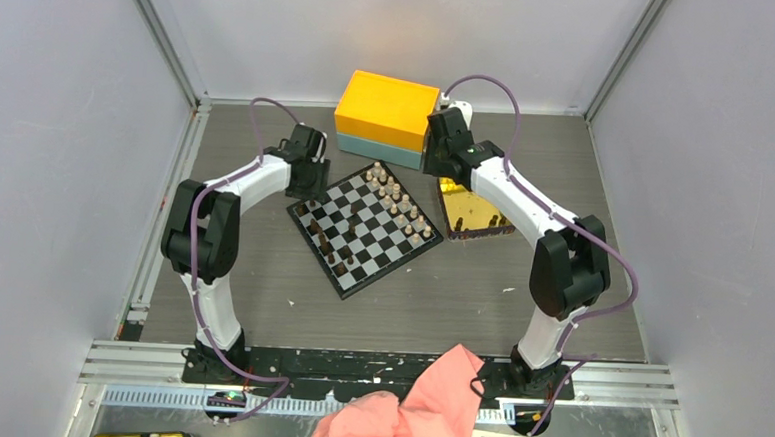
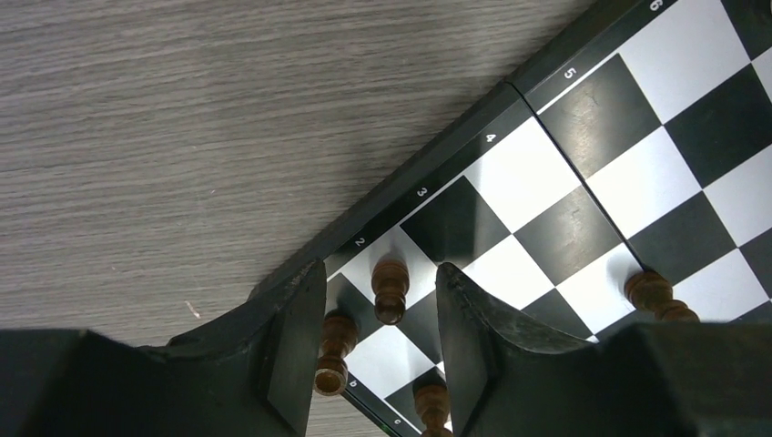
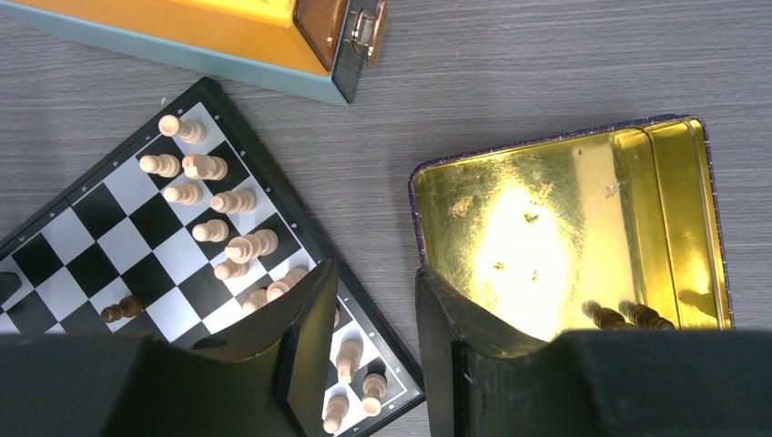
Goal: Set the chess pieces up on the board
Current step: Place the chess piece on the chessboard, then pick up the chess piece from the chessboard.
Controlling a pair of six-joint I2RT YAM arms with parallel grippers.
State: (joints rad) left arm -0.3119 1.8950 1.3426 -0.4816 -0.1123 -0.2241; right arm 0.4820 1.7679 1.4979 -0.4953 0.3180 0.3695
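Raise the left gripper (image 2: 380, 273) straight up, jaws open either side of the dark pawn (image 2: 390, 291) standing near the board's (image 2: 546, 182) left corner, clear of the neighbouring rook (image 2: 332, 350); then send the open, empty right gripper (image 3: 376, 269) into the gold tin (image 3: 546, 164).

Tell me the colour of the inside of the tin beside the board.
Shiny gold, dark purplish rim; the tin shows best in the right wrist view.
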